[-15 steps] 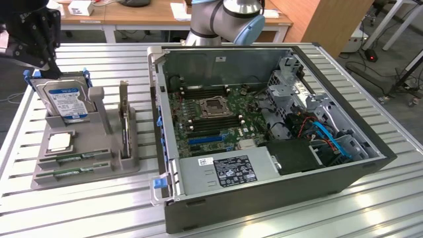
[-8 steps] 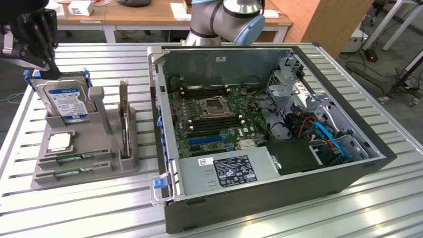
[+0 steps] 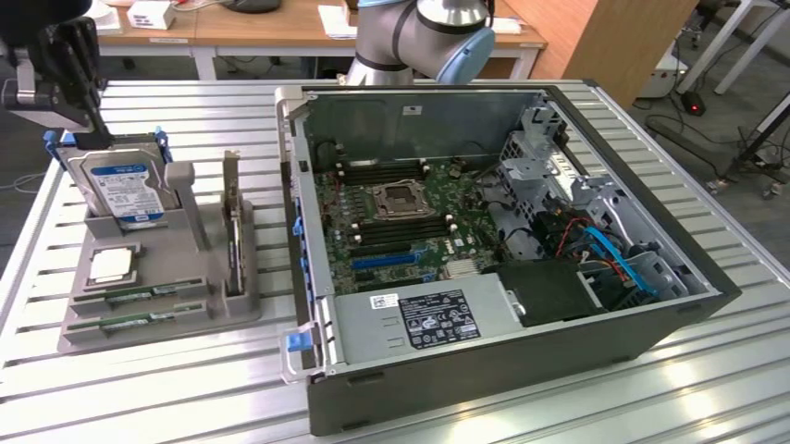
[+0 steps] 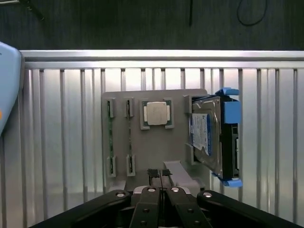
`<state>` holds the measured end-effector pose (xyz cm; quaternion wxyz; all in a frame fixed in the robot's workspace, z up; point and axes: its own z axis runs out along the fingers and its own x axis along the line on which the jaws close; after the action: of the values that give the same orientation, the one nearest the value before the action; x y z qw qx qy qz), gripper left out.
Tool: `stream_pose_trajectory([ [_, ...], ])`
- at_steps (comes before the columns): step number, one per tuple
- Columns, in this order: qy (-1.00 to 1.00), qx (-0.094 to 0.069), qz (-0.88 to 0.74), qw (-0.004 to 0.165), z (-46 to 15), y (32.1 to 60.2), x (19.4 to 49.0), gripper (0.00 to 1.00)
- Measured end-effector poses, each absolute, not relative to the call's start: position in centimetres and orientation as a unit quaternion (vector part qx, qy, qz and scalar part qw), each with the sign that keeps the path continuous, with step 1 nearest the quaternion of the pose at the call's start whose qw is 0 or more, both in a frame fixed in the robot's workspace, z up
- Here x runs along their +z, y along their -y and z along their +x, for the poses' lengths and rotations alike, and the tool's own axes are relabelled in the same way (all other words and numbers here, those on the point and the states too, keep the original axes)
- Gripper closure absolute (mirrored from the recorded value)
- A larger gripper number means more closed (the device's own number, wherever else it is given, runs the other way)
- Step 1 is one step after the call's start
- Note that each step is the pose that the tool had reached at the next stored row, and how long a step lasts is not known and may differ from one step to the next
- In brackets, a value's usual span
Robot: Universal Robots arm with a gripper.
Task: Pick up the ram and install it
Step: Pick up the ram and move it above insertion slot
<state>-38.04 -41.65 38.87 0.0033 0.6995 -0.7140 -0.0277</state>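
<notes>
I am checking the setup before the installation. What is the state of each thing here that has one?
end effector: shut, empty.
ram: two sticks, on edge in holder.
hard drive: upright in holder.
processor: flat in its recess.
computer case: side open, motherboard exposed.
</notes>
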Motion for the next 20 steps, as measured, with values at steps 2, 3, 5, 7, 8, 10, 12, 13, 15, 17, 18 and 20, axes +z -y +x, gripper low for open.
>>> stream_pose_trajectory([
  [2,0.704,-0.028,0.709,0.004,-38.04,41.65,38.87,0.91],
  [3,0.703,-0.028,0.711,0.004,-38.04,41.65,38.87,0.91],
  [5,0.703,-0.028,0.711,0.004,-38.04,41.65,38.87,0.91],
  [7,0.703,-0.028,0.711,0.004,-38.04,41.65,38.87,0.91],
  [8,0.703,-0.028,0.711,0.004,-38.04,41.65,38.87,0.91],
  [10,0.702,-0.028,0.711,0.004,-38.04,41.65,38.86,0.91],
  [12,0.700,-0.028,0.713,0.004,-38.04,41.65,38.86,0.91],
  [13,0.700,-0.028,0.714,0.004,-38.04,41.65,38.86,0.91],
  [15,0.700,-0.028,0.714,0.004,-38.04,41.65,38.86,0.91],
  [17,0.700,-0.028,0.714,0.004,-38.04,41.65,38.86,0.91],
  [18,0.700,-0.027,0.714,0.004,-38.04,41.65,38.86,0.91],
  [20,0.700,-0.028,0.714,0.004,-38.04,41.65,38.86,0.91],
])
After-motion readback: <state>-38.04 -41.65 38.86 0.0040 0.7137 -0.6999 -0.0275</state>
